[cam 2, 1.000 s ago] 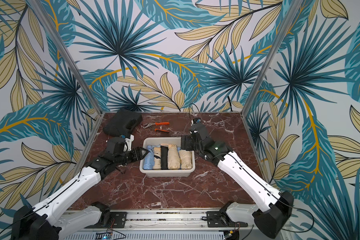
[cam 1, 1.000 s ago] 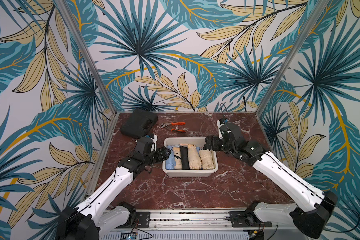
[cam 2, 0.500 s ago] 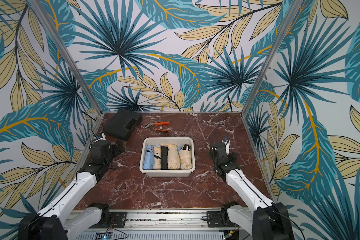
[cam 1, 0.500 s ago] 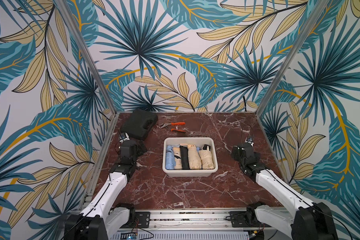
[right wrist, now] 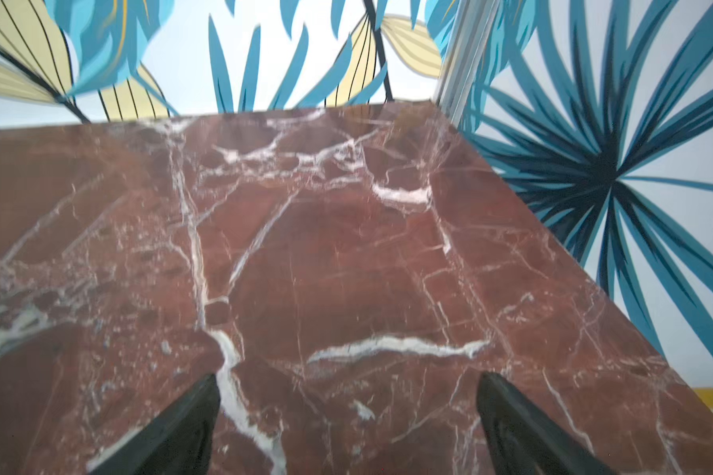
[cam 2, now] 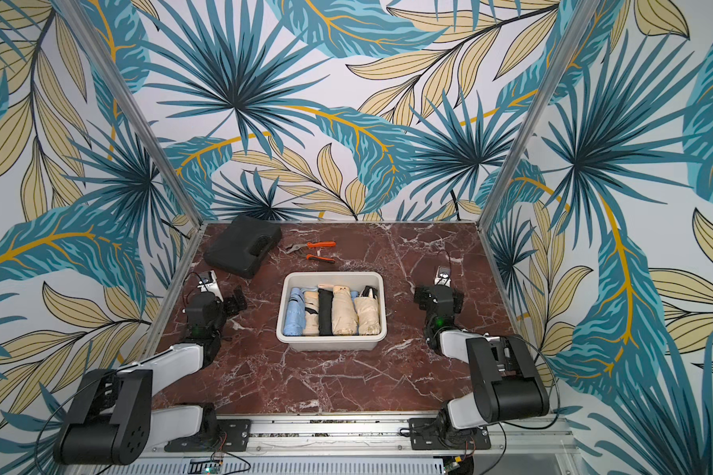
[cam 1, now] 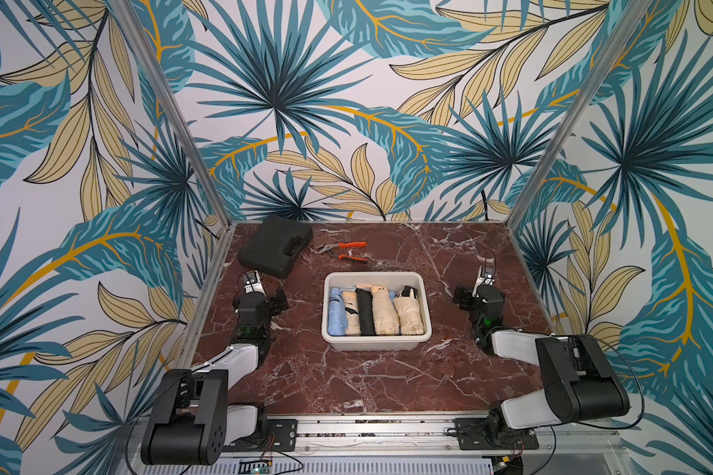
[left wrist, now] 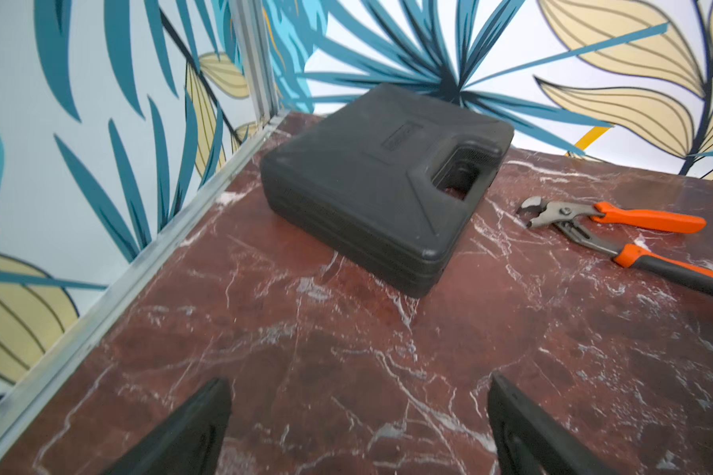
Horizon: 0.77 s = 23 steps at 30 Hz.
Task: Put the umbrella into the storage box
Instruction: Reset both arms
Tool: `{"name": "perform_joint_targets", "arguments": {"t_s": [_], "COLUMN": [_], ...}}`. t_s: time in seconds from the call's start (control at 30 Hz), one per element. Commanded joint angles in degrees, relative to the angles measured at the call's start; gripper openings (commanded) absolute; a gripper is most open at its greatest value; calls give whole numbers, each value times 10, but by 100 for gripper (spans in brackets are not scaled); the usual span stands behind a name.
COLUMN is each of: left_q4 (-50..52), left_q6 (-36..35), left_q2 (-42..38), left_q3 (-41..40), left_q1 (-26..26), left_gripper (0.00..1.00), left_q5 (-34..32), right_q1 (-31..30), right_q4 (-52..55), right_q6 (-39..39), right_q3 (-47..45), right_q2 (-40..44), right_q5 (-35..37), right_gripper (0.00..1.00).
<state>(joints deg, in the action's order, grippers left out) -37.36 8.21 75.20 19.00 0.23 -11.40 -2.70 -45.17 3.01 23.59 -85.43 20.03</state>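
Storage box [cam 1: 374,344]: centre of bench, unmoved. 5 folded umbrellas [cam 1: 381,314] inside, side by side, as 1 second ago.
Left gripper [left wrist: 359,380]: pulled back from box's left end to bench's left edge; jaws apart, nothing held.
Right gripper [right wrist: 346,377]: likewise withdrawn to right edge; jaws apart, nothing held.
Case [cam 1: 274,246], far-left corner, and pliers [cam 1: 342,251] beside it: unchanged.

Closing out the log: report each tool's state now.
Left tool: open, holding nothing.
Right tool: open, holding nothing.
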Motion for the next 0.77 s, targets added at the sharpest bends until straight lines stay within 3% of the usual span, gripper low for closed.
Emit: {"name": "perform_joint_targets", "arguments": {"t_s": [0.0, 0.17, 0.27, 0.37, 0.73], "left_q4": [-174, -320, -202, -241, -223], "left_q6": [-58, -76, -60, -50, -45], "left_q2": [53, 163, 126, 153, 148], "left_q3": [-18, -34, -6, 0, 5], "left_q1": [4, 4, 5, 5, 4], "left_gripper": [100, 100, 100, 100, 100], "left_q5": [35, 59, 38, -6, -14], "right_q1": [3, 4, 3, 3, -1], "right_q4": [-68, -53, -55, -55, -31], "right_q6": [10, 12, 11, 10, -12], "right_q3": [-17, -13, -14, -13, 1], "right_q2": [-9, -5, -4, -4, -9], "right_q5": [-41, -40, -39, -38, -83], "right_gripper": [99, 99, 99, 100, 100]}}
